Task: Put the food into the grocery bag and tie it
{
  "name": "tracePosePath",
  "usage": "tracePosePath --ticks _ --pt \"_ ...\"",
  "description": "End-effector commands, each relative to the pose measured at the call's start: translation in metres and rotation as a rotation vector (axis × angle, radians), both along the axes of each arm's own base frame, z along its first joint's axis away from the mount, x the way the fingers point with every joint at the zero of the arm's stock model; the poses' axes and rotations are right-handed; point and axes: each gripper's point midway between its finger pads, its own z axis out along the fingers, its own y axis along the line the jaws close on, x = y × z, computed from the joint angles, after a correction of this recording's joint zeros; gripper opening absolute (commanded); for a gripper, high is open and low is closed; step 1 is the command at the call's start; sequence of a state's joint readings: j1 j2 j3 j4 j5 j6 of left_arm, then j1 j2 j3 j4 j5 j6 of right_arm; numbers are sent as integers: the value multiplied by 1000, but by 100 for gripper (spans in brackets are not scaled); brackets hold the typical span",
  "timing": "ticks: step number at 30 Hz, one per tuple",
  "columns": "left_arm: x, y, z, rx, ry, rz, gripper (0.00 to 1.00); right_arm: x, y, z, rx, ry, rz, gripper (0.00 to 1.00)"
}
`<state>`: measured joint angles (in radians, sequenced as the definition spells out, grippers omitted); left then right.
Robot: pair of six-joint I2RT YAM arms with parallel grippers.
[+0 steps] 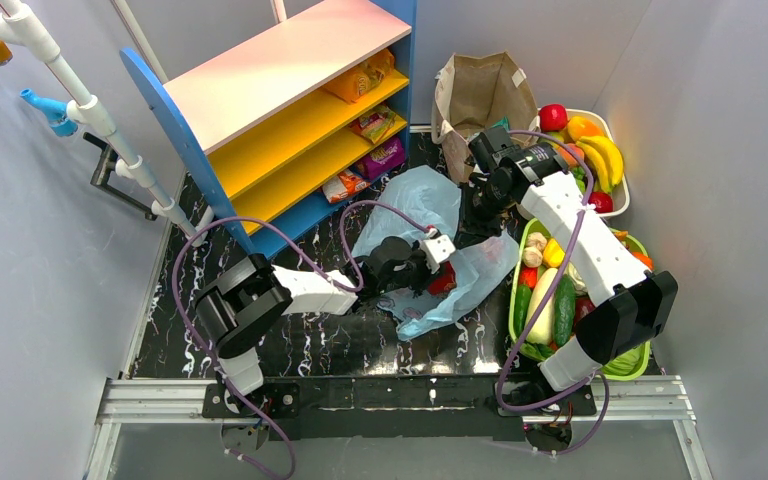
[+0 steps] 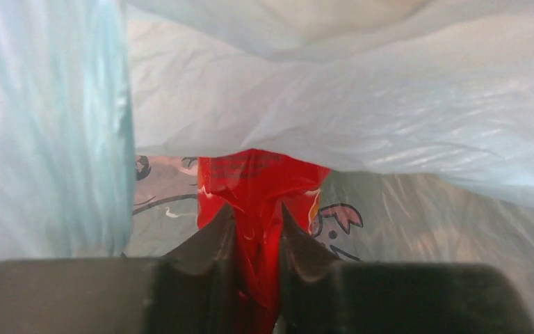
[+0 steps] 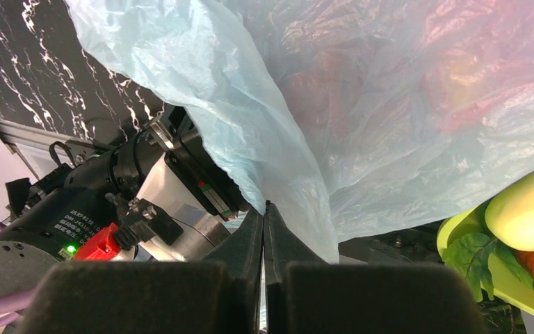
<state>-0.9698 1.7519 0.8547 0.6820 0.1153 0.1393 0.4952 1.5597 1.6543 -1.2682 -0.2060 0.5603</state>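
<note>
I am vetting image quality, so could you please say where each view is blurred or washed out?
Top external: sharp, evenly lit. Left wrist: grocery bag blurs near the lens, red packet in the left gripper readable. Right wrist: bag film bright, right gripper dark.

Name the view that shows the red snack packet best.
Left wrist: the red packet fills the centre, pinched by the left gripper inside the blue bag. Top external shows only a red sliver; right wrist, just reddish blurs through plastic.

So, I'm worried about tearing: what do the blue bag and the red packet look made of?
Blue bag: thin translucent plastic film, judging by soft wrinkles and shapes showing through. Red packet: glossy foil or plastic laminate, creased and shiny.
</note>
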Motion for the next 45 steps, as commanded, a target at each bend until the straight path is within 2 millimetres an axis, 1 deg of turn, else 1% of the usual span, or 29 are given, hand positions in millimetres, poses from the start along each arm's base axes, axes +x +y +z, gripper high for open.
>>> tracePosePath --ticks 1,2,3,6,12,20,22,23,25,27,29,33,34,38,40,42,45 --pt "5 -11 36 -44 -48 -13 2 -6 -1 9 21 -15 14 1" --pt "3 -9 38 -41 -44 -18 0 -6 0 10 24 -15 14 1" --pt "1 -7 41 -42 -43 -21 0 -5 1 10 26 -16 15 1" --pt "-10 4 57 -59 -42 -36 0 -3 2 10 30 -15 15 1" --pt "-42 30 95 -94 -3 -83 0 3 5 11 29 -16 19 1" --pt "-84 67 138 -88 37 -154 0 6 5 7 13 -15 22 1" --pt "-91 77 144 -59 53 -158 0 6 5 6 11 -16 21 1" --pt "-96 84 144 -32 69 -161 0 7 4 6 10 -18 20 1" --pt "-100 95 152 -22 66 -146 0 7 4 6 11 -19 20 1" --pt "-101 110 164 -31 38 -108 0 6 4 6 13 -21 18 1" --pt "-96 124 169 -18 19 -41 0 6 4 7 19 -27 13 1" --pt "-95 153 182 68 -4 27 0 2 4 7 31 -27 2 1" --pt "-94 160 188 79 -13 49 0 0 3 7 33 -28 -1 1" --pt "-85 181 225 44 -62 168 0 -8 1 5 45 -24 -17 1" --pt "-80 187 241 25 -74 219 0 -11 -1 3 48 -22 -22 1" --pt "-70 192 261 2 -85 292 0 -16 -3 1 49 -18 -27 1" --pt "-58 187 284 -37 -114 332 0 -23 -6 -1 50 -12 -31 1"
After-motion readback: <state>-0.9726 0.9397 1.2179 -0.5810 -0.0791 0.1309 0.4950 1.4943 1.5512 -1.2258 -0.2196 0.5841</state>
